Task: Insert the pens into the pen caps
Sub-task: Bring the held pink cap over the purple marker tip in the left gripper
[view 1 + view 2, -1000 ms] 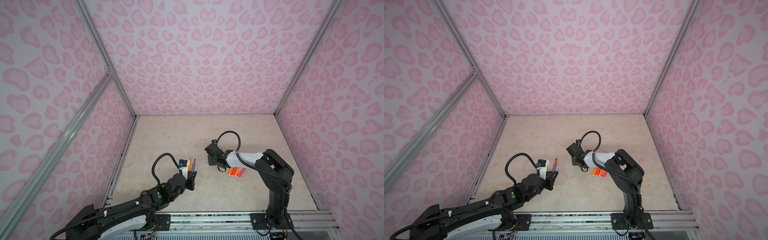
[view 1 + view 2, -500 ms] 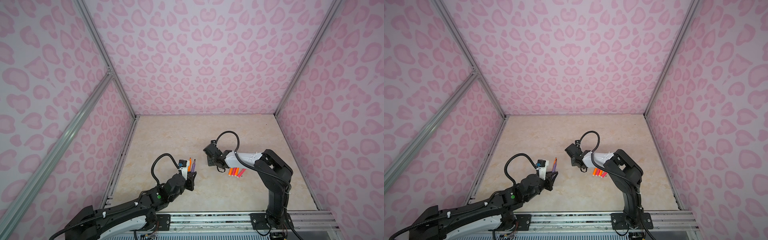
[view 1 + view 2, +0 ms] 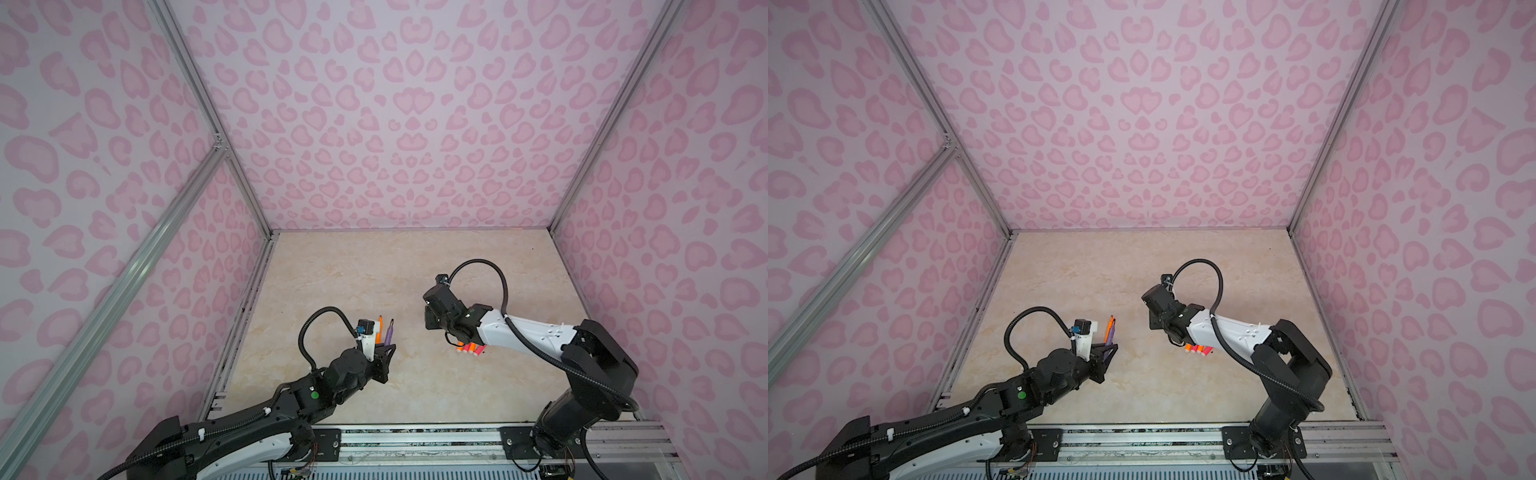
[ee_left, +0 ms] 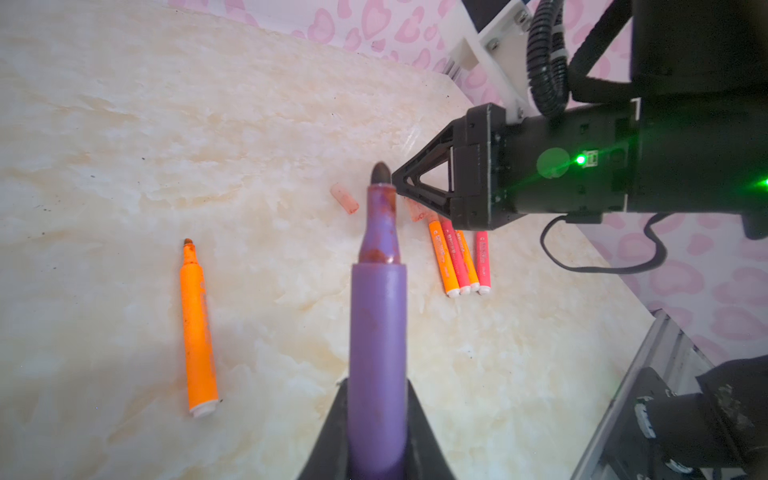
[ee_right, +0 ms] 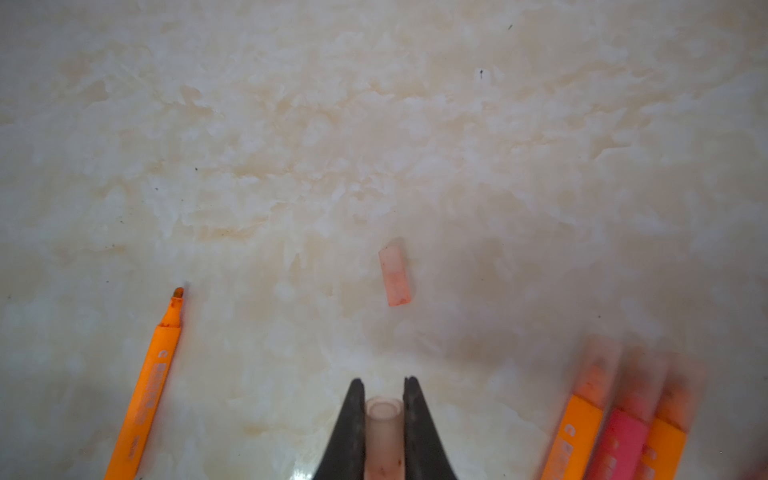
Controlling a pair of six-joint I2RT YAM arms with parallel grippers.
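Note:
My left gripper (image 4: 377, 384) is shut on the purple pen (image 4: 378, 324), which points its dark tip away from the wrist; both top views show it raised above the table (image 3: 389, 332) (image 3: 1111, 332). One orange pen (image 4: 198, 328) (image 5: 147, 395) lies uncapped on the table. My right gripper (image 5: 384, 384) is shut on a translucent pen cap (image 5: 384, 436) with its open end forward, low over the table. In the left wrist view the right gripper (image 4: 397, 178) sits just beyond the purple tip. A loose pen cap (image 5: 395, 272) (image 4: 344, 198) lies ahead.
Several orange and pink-red pens (image 3: 469, 348) (image 4: 459, 259) lie side by side with caps on under the right arm. Another cap (image 4: 417, 212) shows partly behind the right gripper. Pink patterned walls (image 3: 395, 124) enclose the marble table (image 3: 374, 270).
The right gripper's jaws have closed on the pen cap, and that wrist has risen and shifted slightly right. The left arm holds the purple pen in the same place.

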